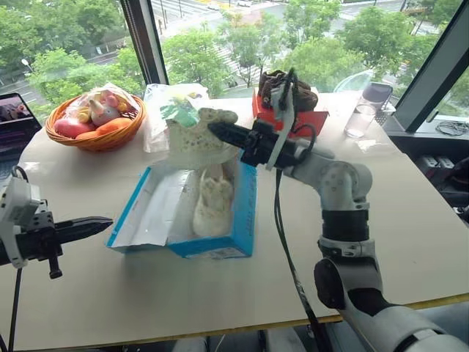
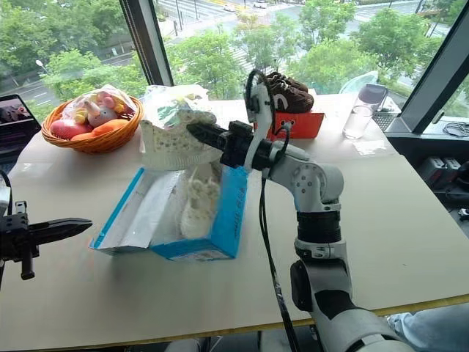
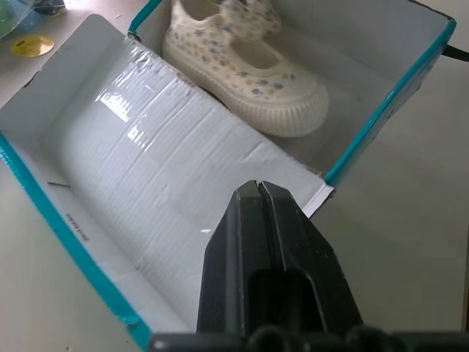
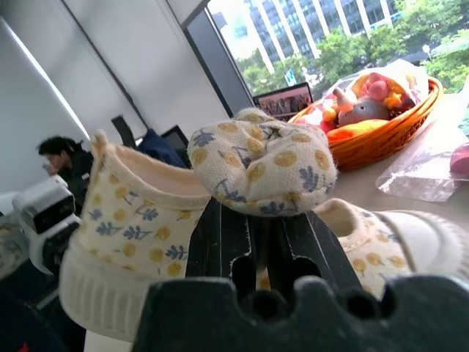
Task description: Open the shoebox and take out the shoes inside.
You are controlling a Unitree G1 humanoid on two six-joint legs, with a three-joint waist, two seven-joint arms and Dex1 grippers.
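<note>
The blue shoebox (image 1: pixel 245 213) lies open in the middle of the table, its white lid flap (image 1: pixel 146 209) folded out to the left. One cream shoe (image 1: pixel 212 202) with a small flower print rests inside it, also the shoe (image 3: pixel 249 70) in the left wrist view. My right gripper (image 1: pixel 214 130) is shut on the strap of the other shoe (image 1: pixel 192 136) and holds it in the air above the box's far end; the right wrist view has this shoe (image 4: pixel 139 220) hanging across the fingers. My left gripper (image 1: pixel 102 222) is shut and empty, hovering left of the box.
A wicker basket (image 1: pixel 95 139) of toys and fruit stands at the back left, next to a plastic bag (image 1: pixel 165 103). A red box (image 1: pixel 308 121) bearing brown shoes sits behind the right arm. A glass (image 1: pixel 360 121) stands at the back right. A person (image 4: pixel 62 158) sits in the background.
</note>
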